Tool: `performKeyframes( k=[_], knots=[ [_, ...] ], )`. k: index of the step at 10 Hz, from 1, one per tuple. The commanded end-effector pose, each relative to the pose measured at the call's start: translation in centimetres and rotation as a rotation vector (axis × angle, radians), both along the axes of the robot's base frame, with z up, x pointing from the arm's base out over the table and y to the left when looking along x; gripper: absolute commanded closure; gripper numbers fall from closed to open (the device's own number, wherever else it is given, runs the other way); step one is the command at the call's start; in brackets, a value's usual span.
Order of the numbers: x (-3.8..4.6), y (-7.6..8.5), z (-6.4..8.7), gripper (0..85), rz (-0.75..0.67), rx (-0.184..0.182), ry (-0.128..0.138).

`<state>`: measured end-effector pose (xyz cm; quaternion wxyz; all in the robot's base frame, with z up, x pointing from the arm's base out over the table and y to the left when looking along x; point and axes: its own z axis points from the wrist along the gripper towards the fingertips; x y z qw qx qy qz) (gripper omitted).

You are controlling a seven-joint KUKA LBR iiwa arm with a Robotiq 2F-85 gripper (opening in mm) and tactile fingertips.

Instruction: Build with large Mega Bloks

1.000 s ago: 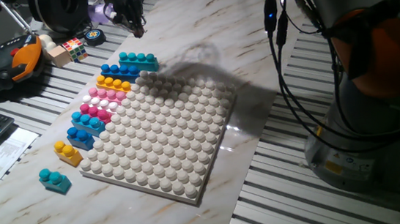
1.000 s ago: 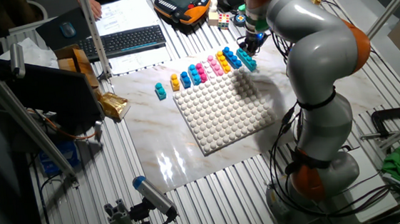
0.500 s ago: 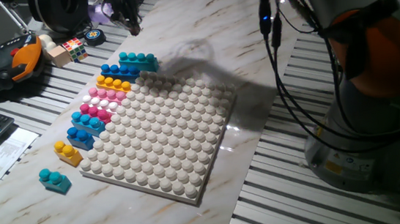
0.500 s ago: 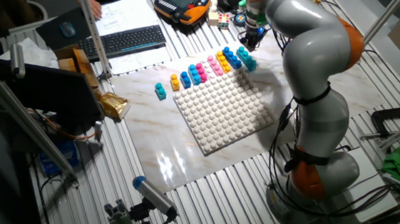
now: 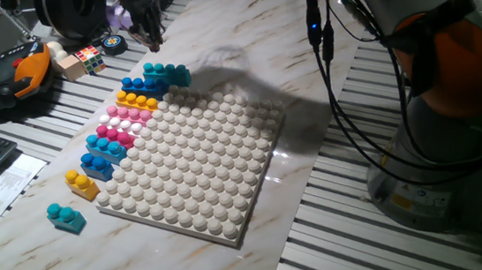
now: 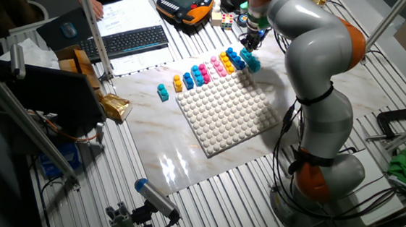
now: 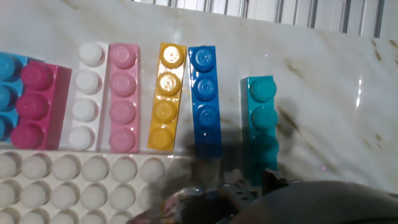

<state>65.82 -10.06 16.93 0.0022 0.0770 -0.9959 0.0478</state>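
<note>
Hand view — gripper [image 7: 249,193] blurred, over teal brick [image 7: 260,121].

marble tabletop [image 5: 304,49] | on it: white studded baseplate [image 5: 200,165], teal brick [image 5: 66,217], yellow brick [image 5: 81,183]

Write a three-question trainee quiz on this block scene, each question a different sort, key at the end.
1. True or false: the teal brick is pressed onto the white baseplate.
2. In the hand view, which brick lies directly beside the blue brick, on the side away from the teal one? A) pink B) yellow C) magenta
3. Fill in: in both fixed views the gripper hangs above the ___ end of the row of bricks.

Key
1. False: it lies on the marble tabletop, off the baseplate.
2. B, the yellow brick.
3. Teal.
</note>
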Motion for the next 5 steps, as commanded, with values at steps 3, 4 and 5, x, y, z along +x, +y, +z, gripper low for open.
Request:
performKeyframes(
  k=[3,4,5],
  knots=[
    [0.81,-1.1,-2.1,48.3,0.028,0.006,-0.041],
    [1.21,-1.4,-2.7,46.7,0.042,0.007,-0.046],
    [1.55,-1.8,-3.2,46.3,0.054,0.021,-0.045]
  ],
)
